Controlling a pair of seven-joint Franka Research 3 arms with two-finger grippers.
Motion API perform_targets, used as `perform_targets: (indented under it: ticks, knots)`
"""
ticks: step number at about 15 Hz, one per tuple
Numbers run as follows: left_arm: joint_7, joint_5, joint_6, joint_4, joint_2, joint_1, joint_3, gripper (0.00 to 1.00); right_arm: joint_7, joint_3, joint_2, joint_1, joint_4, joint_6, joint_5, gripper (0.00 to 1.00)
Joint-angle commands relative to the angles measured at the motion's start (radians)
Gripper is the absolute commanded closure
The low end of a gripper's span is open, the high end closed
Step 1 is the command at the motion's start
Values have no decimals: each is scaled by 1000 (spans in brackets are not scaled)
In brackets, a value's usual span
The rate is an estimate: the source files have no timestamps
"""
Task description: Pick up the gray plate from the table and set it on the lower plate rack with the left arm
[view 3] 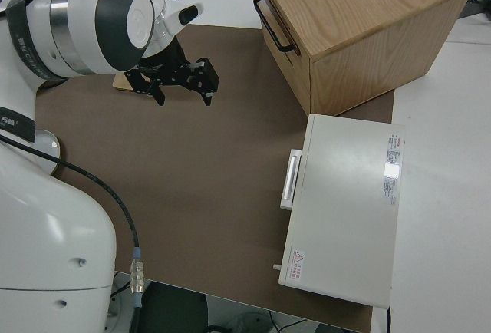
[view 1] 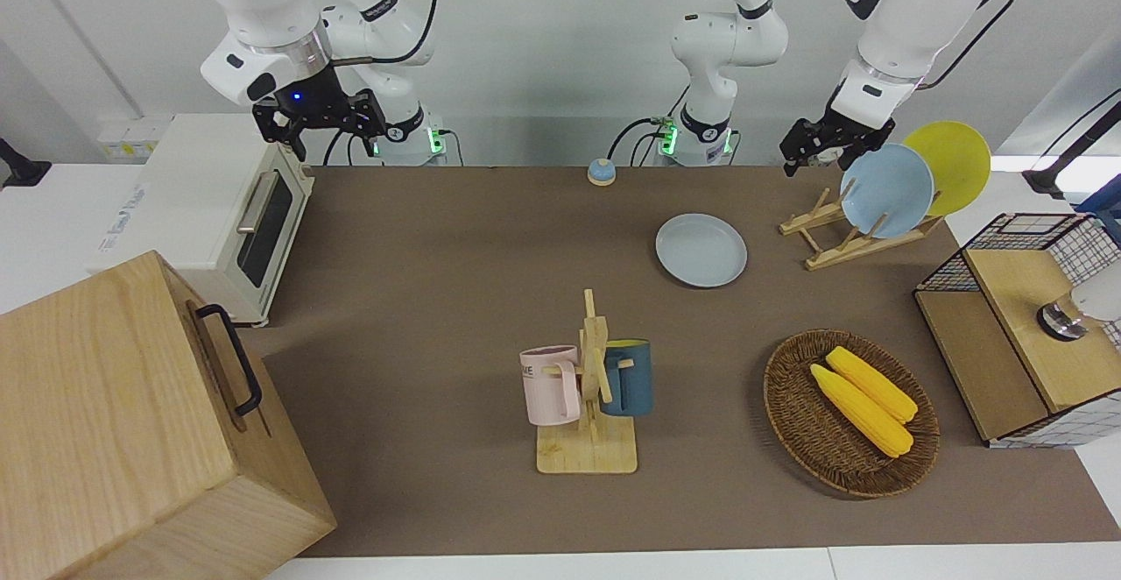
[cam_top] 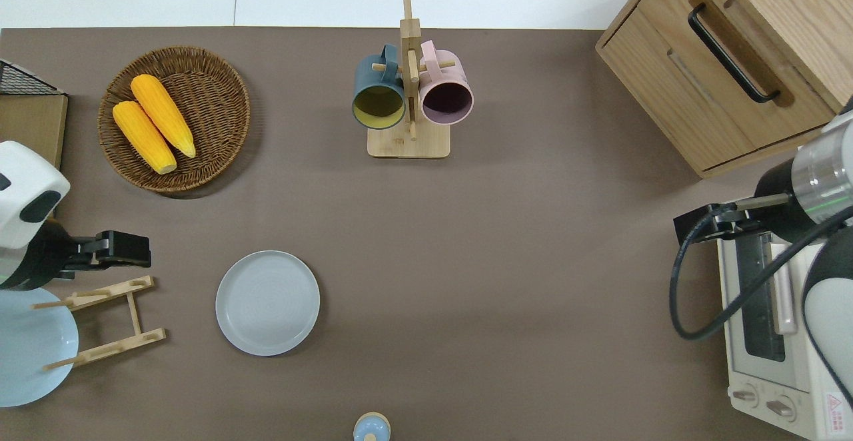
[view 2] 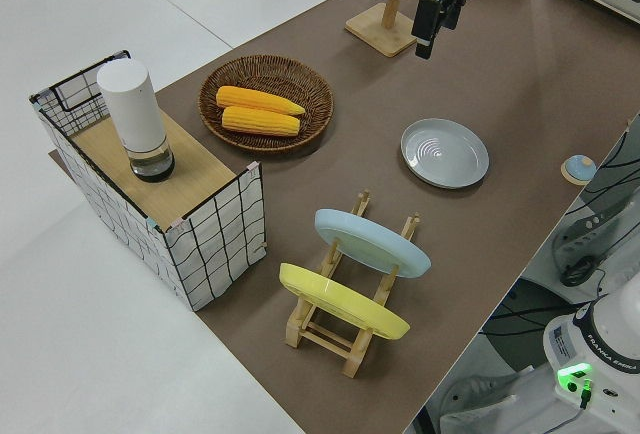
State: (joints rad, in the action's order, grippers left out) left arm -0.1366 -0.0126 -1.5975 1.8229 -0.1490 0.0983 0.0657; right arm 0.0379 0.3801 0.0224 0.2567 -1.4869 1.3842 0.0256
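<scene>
Overhead view: the gray plate [cam_top: 267, 302] lies flat on the table [cam_top: 506, 261], just beside the lower plate rack [cam_top: 106, 322] on the side toward the right arm's end. The left gripper [cam_top: 126, 252] hangs empty over bare mat near the rack's farther rail — its claw is wide open. The right arm is parked. The light blue plate [view 1: 886, 190] and yellow plate [view 1: 950, 165] fill two slots. Likely risks — fingers skidding off the low rim, or the plate knocking its neighbours during insertion.
</scene>
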Motion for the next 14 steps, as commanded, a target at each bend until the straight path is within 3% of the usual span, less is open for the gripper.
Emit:
perform_targets:
  ticks: [1,14]
  knots:
    - [11,5,25,-27,13,8,0,0,13,23,-2,26,10,-14,7,17]
    - [12,5,24,-45,13,-5,8,0,13,23,-2,26,10,-14,7,17]
